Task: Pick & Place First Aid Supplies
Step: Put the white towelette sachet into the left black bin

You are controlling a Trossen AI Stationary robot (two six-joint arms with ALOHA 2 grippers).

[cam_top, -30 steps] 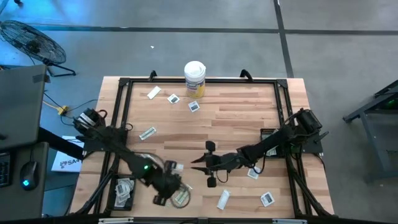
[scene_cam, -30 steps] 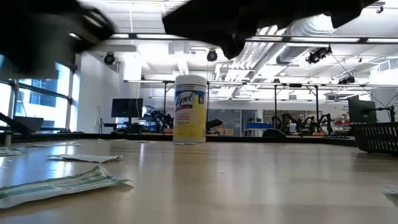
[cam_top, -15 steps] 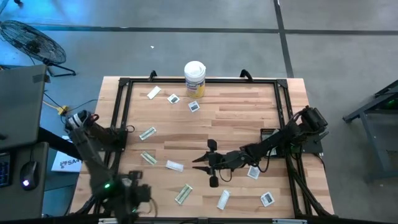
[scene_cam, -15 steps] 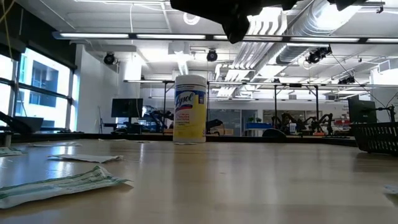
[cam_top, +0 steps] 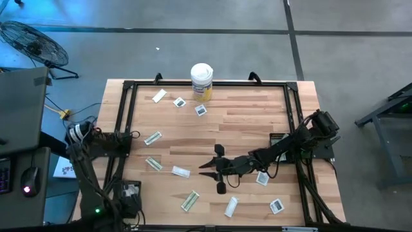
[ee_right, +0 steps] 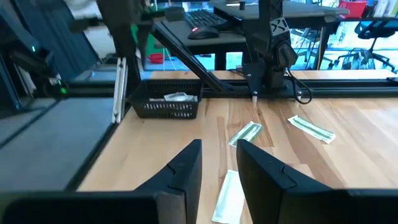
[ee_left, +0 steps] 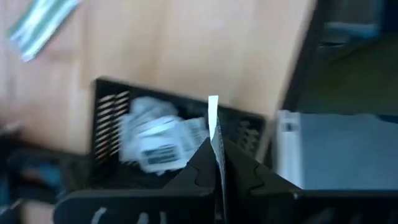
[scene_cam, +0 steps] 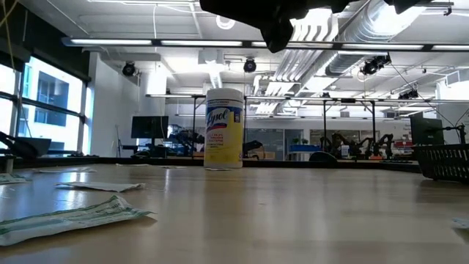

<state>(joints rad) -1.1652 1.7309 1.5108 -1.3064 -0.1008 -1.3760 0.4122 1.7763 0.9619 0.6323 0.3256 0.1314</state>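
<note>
Wooden table [cam_top: 244, 122]: ten packets; left gripper [ee_left: 215, 163] pinches one, right gripper [cam_top: 217, 169] parted.

You have loose packets scattered flat on the wood: a narrow white one [cam_top: 159, 96] and two square sachets [cam_top: 179, 102] [cam_top: 201, 110] near the far edge, pale-green wrappers [cam_top: 152, 138] [cam_top: 153, 163] [cam_top: 189, 201] toward the left and front, white oblongs [cam_top: 180, 172] [cam_top: 231, 206] in the middle and front, and square sachets [cam_top: 262, 178] [cam_top: 276, 205] on the right. More packets [ee_left: 155, 134] lie heaped in the black basket [ee_left: 106, 112], and one thin white packet [ee_left: 214, 124] stands edge-on, pinched above it.
</note>
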